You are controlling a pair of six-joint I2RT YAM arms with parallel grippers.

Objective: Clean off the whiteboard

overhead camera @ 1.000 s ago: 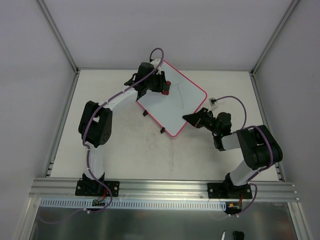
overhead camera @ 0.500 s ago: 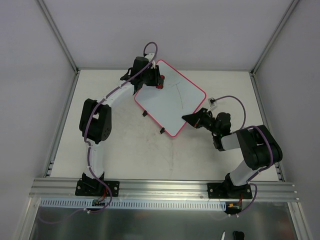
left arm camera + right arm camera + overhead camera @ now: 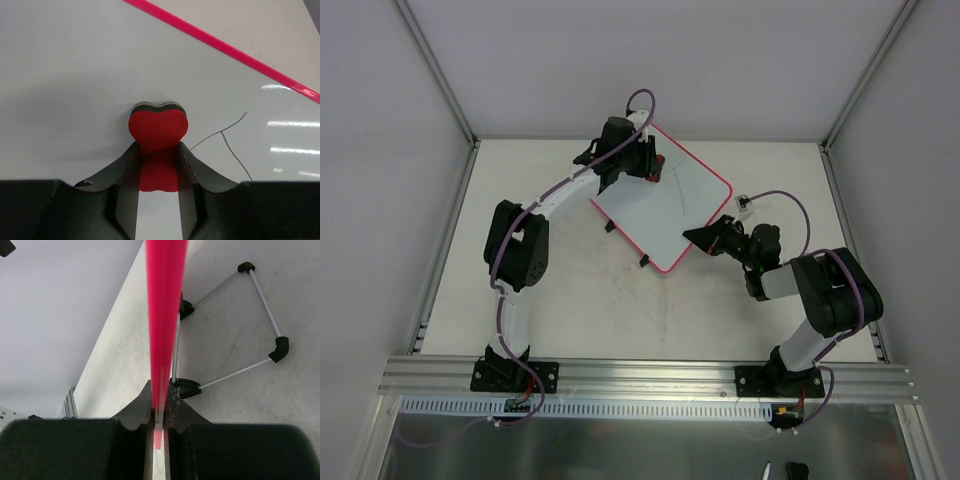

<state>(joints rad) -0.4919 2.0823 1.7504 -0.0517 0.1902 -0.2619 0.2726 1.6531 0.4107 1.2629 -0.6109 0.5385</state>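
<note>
The whiteboard (image 3: pixel 665 215), white with a red-pink rim, stands tilted at the back middle of the table. A thin black pen line (image 3: pixel 682 190) crosses it; in the left wrist view the line (image 3: pixel 227 136) lies just right of the eraser. My left gripper (image 3: pixel 651 164) is shut on a small red eraser block (image 3: pixel 158 129), pressed flat against the whiteboard (image 3: pixel 75 70) near its far rim. My right gripper (image 3: pixel 698 237) is shut on the board's right-hand near edge; in the right wrist view the pink rim (image 3: pixel 164 315) runs edge-on between the jaws (image 3: pixel 159 396).
A wire stand with black feet (image 3: pixel 277 347) props the board from beneath; two feet (image 3: pixel 645 262) stick out at its lower left edge. A small white connector on a purple cable (image 3: pixel 747 203) lies to the right. Aluminium posts and a rail (image 3: pixel 650 375) frame the table.
My left gripper slid the eraser left along the board's far edge, then back right toward the pen line. The right gripper and the board have held still.
</note>
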